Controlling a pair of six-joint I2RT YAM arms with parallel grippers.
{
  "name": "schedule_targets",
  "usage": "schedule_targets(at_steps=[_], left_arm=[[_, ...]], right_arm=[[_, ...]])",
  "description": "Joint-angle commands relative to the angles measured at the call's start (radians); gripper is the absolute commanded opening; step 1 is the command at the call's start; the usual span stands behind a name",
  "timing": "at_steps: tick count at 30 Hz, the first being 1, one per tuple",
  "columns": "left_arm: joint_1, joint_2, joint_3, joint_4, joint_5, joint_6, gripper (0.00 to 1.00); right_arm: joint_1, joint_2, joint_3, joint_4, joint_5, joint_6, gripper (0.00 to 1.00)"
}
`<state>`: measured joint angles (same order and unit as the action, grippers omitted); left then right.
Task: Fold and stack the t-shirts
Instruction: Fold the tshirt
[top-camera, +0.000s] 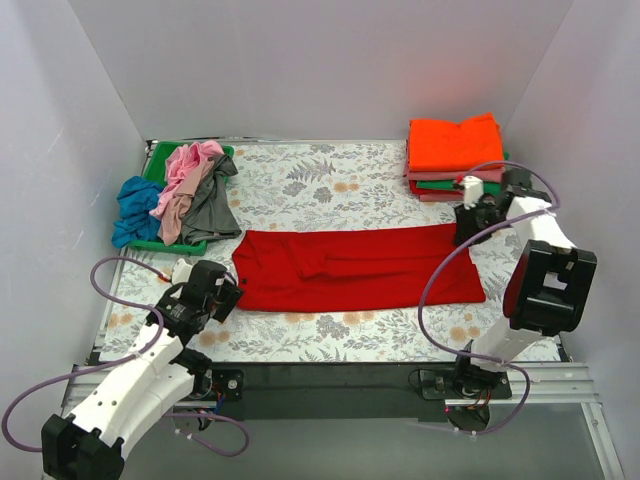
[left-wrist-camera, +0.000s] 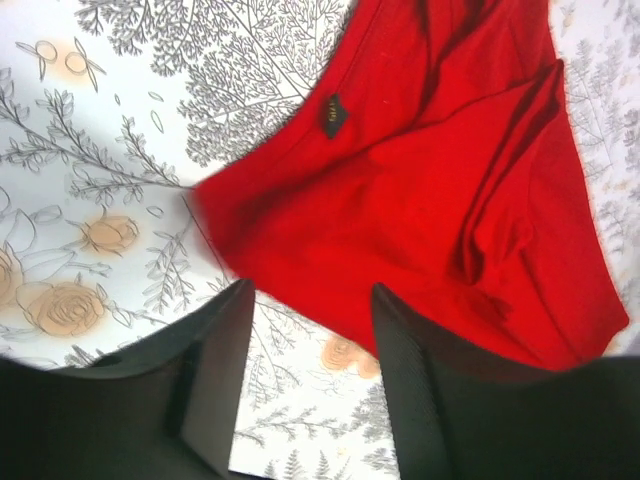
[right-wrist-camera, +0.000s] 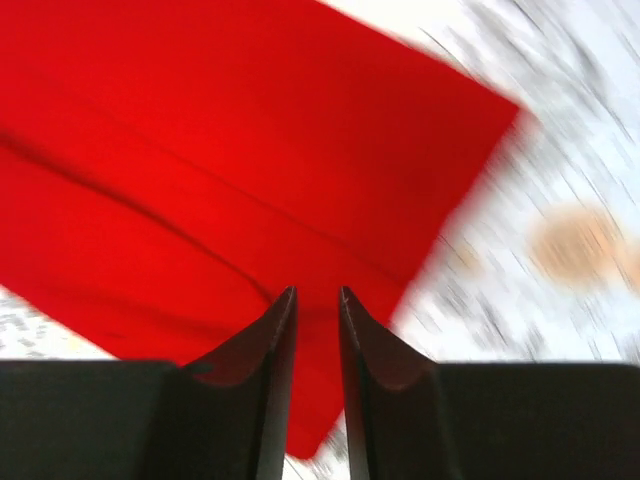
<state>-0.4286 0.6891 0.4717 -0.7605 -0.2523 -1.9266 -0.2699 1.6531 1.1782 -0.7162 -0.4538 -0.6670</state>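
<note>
A large red t-shirt (top-camera: 355, 265) lies on the floral tablecloth (top-camera: 300, 185), folded into a long band across the middle. My left gripper (top-camera: 232, 290) stands at its left end; in the left wrist view it (left-wrist-camera: 312, 290) is open, with only tablecloth between the fingers and the red t-shirt (left-wrist-camera: 420, 170) just beyond their tips. My right gripper (top-camera: 465, 228) hovers over the band's right end; in the blurred right wrist view it (right-wrist-camera: 317, 292) shows a narrow gap with nothing in it, above the red t-shirt (right-wrist-camera: 200, 150). Folded t-shirts are stacked at the back right, an orange one (top-camera: 453, 143) on top.
A green tray (top-camera: 160, 160) at the back left holds loose pink (top-camera: 185, 170), grey (top-camera: 212, 205) and blue (top-camera: 133, 210) t-shirts spilling over its edges. White walls close in the table on three sides. A small dark label (left-wrist-camera: 333, 115) marks the red shirt's neckline.
</note>
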Motion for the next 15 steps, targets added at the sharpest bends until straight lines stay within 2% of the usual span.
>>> schedule_targets(at_steps=[1,2,3,4,5,9,11,15], left_arm=[[0.005,-0.022,0.068,-0.062,-0.033,-0.002,0.52],[0.004,-0.026,0.090,-0.074,-0.036,-0.002,0.54],[0.004,-0.028,0.100,-0.088,-0.038,-0.002,0.57],[0.004,-0.031,0.113,-0.114,-0.041,0.001,0.60],[0.004,-0.036,0.125,-0.126,-0.044,0.003,0.60],[0.004,-0.069,0.198,-0.157,-0.044,0.075,0.64],[0.004,-0.091,0.211,-0.105,-0.015,0.211,0.66],[0.004,-0.170,0.225,0.015,0.090,0.412,0.73]], right_arm=[[0.164,-0.036,0.061,-0.092,-0.149,-0.089,0.33],[0.241,-0.033,0.093,-0.098,-0.163,-0.089,0.34],[0.268,-0.030,0.112,-0.103,-0.192,-0.092,0.35],[0.332,-0.012,0.136,-0.109,-0.203,-0.095,0.39],[0.422,-0.001,0.184,-0.109,-0.209,-0.095,0.40],[0.609,0.086,0.349,-0.120,-0.230,-0.083,0.43],[0.691,0.152,0.418,-0.120,-0.233,-0.079,0.46],[0.768,0.266,0.589,-0.123,-0.215,-0.074,0.49]])
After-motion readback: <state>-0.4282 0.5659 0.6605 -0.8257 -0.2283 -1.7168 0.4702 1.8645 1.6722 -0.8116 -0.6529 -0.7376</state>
